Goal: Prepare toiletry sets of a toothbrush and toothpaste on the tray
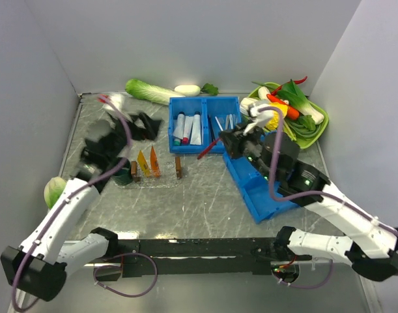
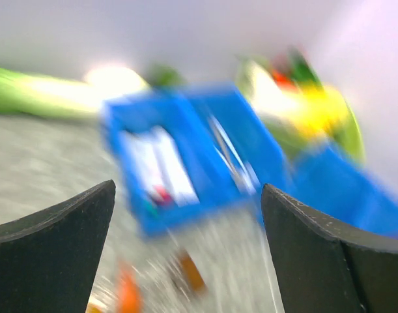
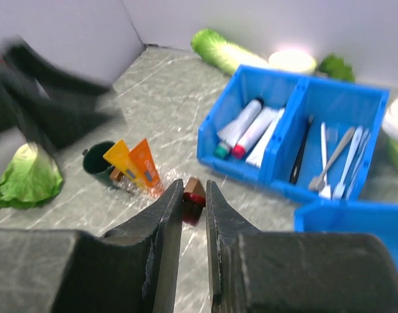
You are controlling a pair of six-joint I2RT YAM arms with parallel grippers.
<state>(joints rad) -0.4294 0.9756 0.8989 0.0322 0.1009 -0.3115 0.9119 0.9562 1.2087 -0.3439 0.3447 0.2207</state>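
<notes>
- The left gripper is seen left of the blue bin, its jaws spread wide with nothing between them; it is best held away from the tray.
- The tray, in front of the bin's left half, carries the yellow and orange toothpaste tubes.
- The toothbrush is pinched in the right gripper, jaws closed on it, just in front of the bin. It is best lowered flat beside the tubes before release.
- The toothbrush's length is shown only from above. The narrow jaw gap is shown by the right wrist view. The left wrist view is blurred.
</notes>
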